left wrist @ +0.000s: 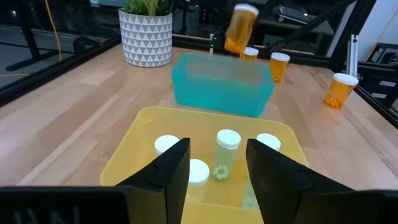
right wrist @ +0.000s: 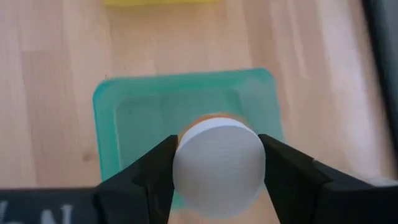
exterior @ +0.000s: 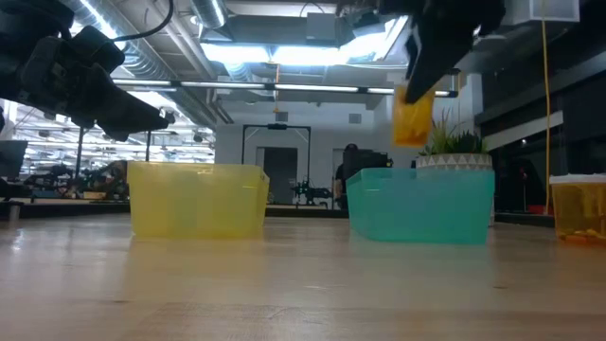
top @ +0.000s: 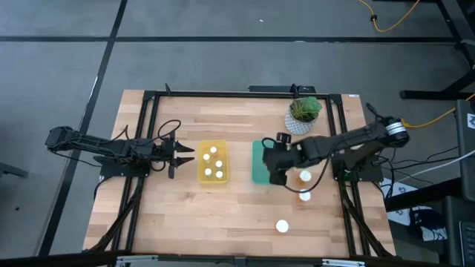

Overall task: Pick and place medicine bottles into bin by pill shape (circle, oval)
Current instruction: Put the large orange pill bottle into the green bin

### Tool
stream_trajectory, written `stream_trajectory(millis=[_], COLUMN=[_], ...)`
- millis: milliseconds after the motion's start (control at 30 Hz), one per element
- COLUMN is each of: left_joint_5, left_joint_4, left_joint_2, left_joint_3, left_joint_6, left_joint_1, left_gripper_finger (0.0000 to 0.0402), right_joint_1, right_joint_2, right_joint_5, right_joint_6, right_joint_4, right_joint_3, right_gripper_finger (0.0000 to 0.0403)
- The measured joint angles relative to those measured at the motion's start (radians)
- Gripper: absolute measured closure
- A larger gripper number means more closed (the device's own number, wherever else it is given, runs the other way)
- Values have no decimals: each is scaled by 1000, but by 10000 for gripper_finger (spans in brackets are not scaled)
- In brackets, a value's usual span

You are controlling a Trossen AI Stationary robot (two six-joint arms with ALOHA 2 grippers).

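My right gripper (top: 276, 172) is shut on an orange medicine bottle with a white cap (exterior: 414, 116), held above the green bin (top: 259, 162). The yellow bin (top: 212, 176) holds several white-capped bottles (left wrist: 227, 149) standing on its floor. My left gripper (top: 185, 156) is open and empty, level, just left of the yellow bin. Three more bottles stand on the table right of the green bin: an orange one (top: 305, 176), one nearer (top: 304, 196) and one nearest (top: 282, 225). My right gripper pinches the bottle's white cap (right wrist: 217, 168) by its round sides between the two fingers (right wrist: 155, 171). The fingers come from above, pointing down. The orange body (left wrist: 238, 32) hangs below the cap, slightly tilted, lifted clear over the green bin (right wrist: 186, 112).
A white patterned pot with a green plant (top: 304, 115) stands at the far right, behind the green bin. Black frame rails run along the table's left and right sides. Bare wood lies at the near side and between the two bins.
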Motion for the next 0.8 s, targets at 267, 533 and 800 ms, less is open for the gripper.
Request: stream_trajectory(millis=[267, 533, 800], left_joint_5=[0, 0, 0], left_joint_4=[0, 0, 0], left_joint_2=[0, 0, 0], left_joint_3=[0, 0, 0], left_joint_6=[0, 0, 0], left_joint_1=[0, 0, 0], left_gripper_finger=[252, 252, 252], right_joint_1=[-159, -246, -276], right_joint_2=[-25, 4, 106], right_joint_5=[-117, -218, -212], right_joint_6=[-71, -112, -90], right_joint_4=[274, 400, 428], right_joint_3=[-226, -240, -240], right_gripper_finger=[197, 197, 196])
